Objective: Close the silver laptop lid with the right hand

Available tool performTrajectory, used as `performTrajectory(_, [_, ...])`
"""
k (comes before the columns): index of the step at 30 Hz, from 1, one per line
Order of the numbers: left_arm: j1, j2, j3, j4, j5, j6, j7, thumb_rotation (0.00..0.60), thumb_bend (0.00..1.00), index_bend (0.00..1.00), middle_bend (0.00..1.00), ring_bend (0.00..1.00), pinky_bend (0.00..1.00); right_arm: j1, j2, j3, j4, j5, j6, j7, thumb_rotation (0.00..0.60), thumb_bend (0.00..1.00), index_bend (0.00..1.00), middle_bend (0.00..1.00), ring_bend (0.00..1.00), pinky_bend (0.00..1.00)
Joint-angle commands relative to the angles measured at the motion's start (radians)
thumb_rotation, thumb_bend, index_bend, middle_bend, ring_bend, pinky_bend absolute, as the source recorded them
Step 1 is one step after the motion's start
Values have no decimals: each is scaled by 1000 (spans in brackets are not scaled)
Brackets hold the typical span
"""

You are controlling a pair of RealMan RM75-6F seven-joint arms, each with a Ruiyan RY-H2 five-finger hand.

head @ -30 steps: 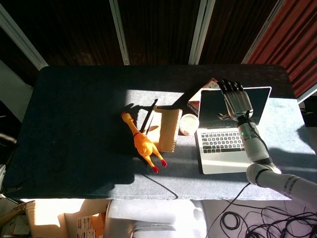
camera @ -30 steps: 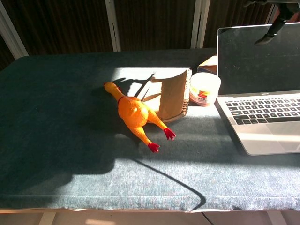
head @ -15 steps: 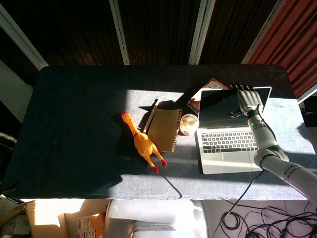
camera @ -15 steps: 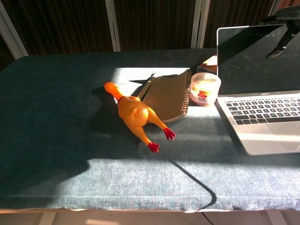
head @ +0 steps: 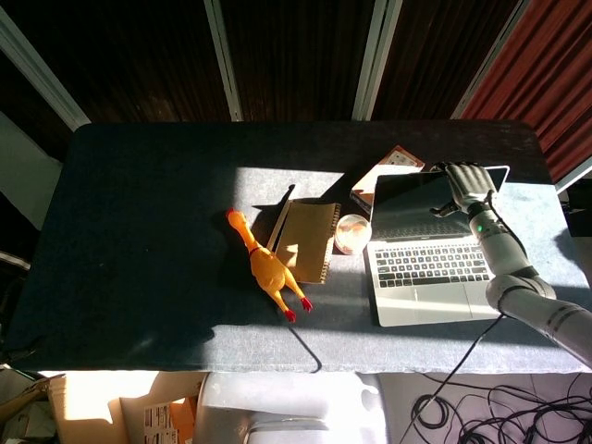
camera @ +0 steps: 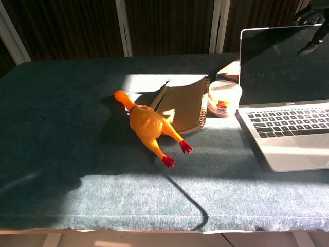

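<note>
The silver laptop [head: 430,250] sits open at the right end of the dark tabletop [head: 139,231], its keyboard facing the near edge and its dark screen standing upright. The right hand [head: 467,184] is at the top edge of the lid, its fingers [head: 460,172] curled over the rim while the thumb lies against the screen face; the chest view shows only dark fingertips at the lid's upper right corner, so the hand grips the lid edge. Just left of the laptop stands a small round tub [head: 352,233] with a pale lid, touching or nearly touching the laptop's left side. Behind the tub lies a reddish-brown box [head: 384,169], partly hidden by the screen. Left of the tub lies a brown spiral notebook [head: 306,240], with a dark pen [head: 279,217] along its far left edge. A rubber chicken [head: 268,267] lies beside the notebook, red feet toward the near edge. The left hand shows in neither view.
</note>
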Motion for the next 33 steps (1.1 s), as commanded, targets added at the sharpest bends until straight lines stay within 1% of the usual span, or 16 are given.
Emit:
performTrajectory(1, [0, -3, -2, 3, 5, -1, -7, 600, 79, 0, 97, 46, 155, -35, 74, -14, -102, -63, 47, 21, 600, 100, 339, 389, 273, 419])
performTrajectory(7, [3, 1, -2, 3, 16, -4, -26, 600, 78, 0, 96, 46, 155, -96, 184, -31, -282, -179, 112, 55, 600, 99, 304, 389, 270, 415])
performTrajectory(11, [9, 1, -1, 6, 18, -2, -30, 600, 79, 0, 97, 46, 155, -144, 273, -73, -412, -255, 170, 21, 600, 100, 250, 389, 242, 405])
performTrajectory(15, [14, -4, 1, 16, 16, -12, -42, 600, 80, 0, 97, 46, 155, -207, 343, -112, -529, -335, 275, -23, 600, 100, 179, 381, 211, 383])
performTrajectory(20, [17, 5, 9, -6, 20, -27, -48, 600, 80, 0, 97, 46, 155, -294, 381, -171, -613, -447, 382, -56, 600, 99, 98, 354, 193, 359])
performTrajectory(22, [17, 11, 12, -20, 27, -27, -40, 600, 80, 0, 97, 46, 155, -328, 378, -193, -621, -501, 417, -48, 600, 99, 62, 340, 186, 350])
performTrajectory(25, [19, 18, 15, -41, 36, -20, -18, 600, 80, 0, 96, 46, 155, -375, 355, -230, -596, -587, 456, -27, 600, 99, 30, 325, 178, 342])
performTrajectory(30, [20, 24, 16, -67, 51, -10, 8, 600, 79, 0, 96, 46, 155, -423, 291, -271, -516, -699, 492, 22, 600, 99, 6, 314, 176, 340])
performTrajectory(33, [23, 26, 22, -83, 59, -11, -7, 600, 79, 0, 97, 46, 155, -450, 255, -288, -472, -748, 523, 28, 600, 100, 0, 290, 176, 340])
